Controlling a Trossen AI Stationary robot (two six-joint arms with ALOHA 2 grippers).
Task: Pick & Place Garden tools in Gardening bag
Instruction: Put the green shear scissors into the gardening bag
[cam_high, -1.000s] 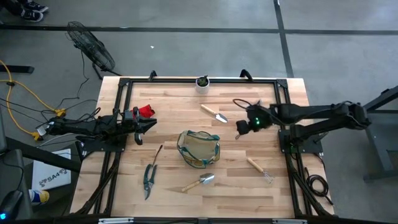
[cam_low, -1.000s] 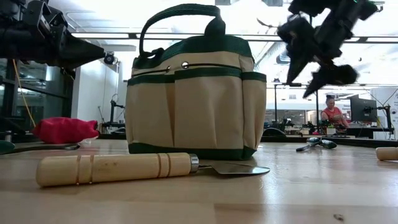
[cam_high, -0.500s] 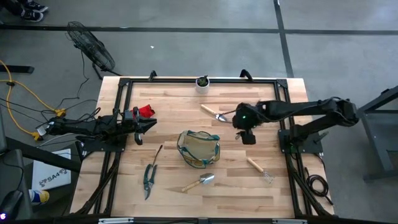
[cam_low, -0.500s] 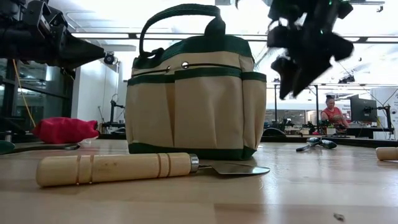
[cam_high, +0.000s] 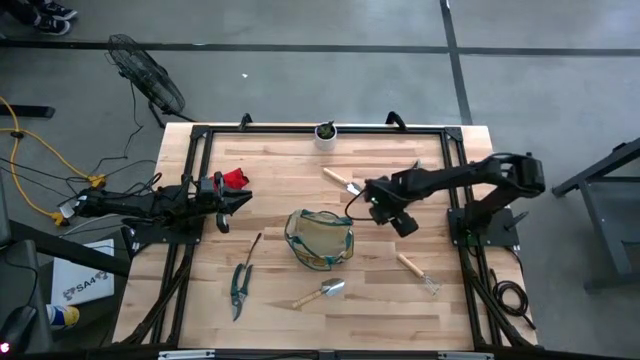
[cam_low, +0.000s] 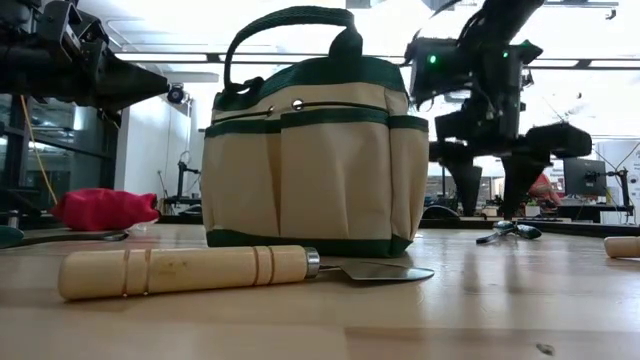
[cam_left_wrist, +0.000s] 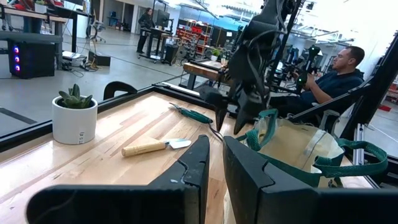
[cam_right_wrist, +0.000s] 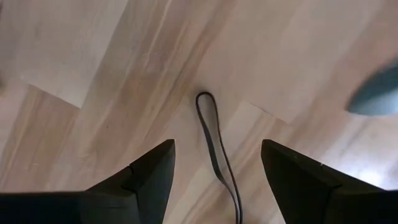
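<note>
The tan gardening bag (cam_high: 320, 240) with green trim stands upright at mid-table. Around it lie garden tools: a wooden-handled trowel (cam_high: 343, 182) at the far side, another (cam_high: 320, 292) at the near side, a fork (cam_high: 416, 272), pruning shears (cam_high: 239, 290) and a red item (cam_high: 234, 178). My right gripper (cam_high: 377, 206) hangs open to the right of the bag, fingers pointing down over a thin dark cord loop (cam_right_wrist: 213, 137) on the wood, above it and not touching. A green-handled tool (cam_left_wrist: 193, 115) lies by that cord. My left gripper (cam_high: 228, 206) waits at the table's left, shut and holding nothing.
A small white pot (cam_high: 326, 133) with a green plant stands at the far edge. A thin dark tool (cam_high: 252, 248) lies left of the bag. Black frame rails (cam_high: 300, 128) run around the table. A person sits beyond the table in the left wrist view.
My right gripper has come down toward the table and a little toward the bag. It has rolled about a quarter turn around its own pointing line and has stayed open. No tool has moved.
</note>
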